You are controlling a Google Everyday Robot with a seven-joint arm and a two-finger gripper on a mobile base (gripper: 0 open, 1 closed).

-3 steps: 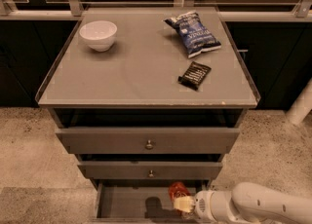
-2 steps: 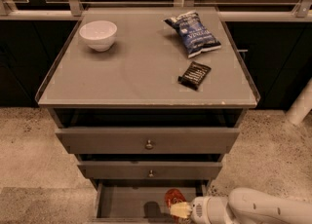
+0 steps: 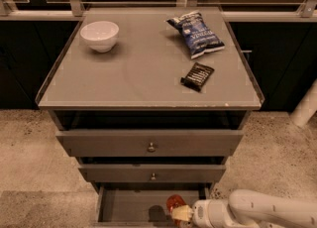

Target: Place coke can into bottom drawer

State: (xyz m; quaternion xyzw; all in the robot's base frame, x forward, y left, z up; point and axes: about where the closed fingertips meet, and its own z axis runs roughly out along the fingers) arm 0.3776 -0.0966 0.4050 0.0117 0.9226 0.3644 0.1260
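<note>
The coke can (image 3: 174, 204) is red and sits low inside the open bottom drawer (image 3: 129, 206), the lowest grey tray of the cabinet, toward its right side. My gripper (image 3: 182, 214) reaches in from the lower right on a white arm and is shut on the can. The can casts a dark shadow on the drawer floor to its left. The bottom of the can and the drawer's front edge are cut off by the frame's lower edge.
Two closed grey drawers with round knobs (image 3: 151, 147) sit above. On the cabinet top stand a white bowl (image 3: 99, 34), a blue chip bag (image 3: 197, 33) and a dark snack bar (image 3: 197, 76). A white post (image 3: 307, 105) stands on the right floor.
My gripper has moved the coke can down and slightly left, deeper into the bottom drawer. Nothing on the cabinet top has moved.
</note>
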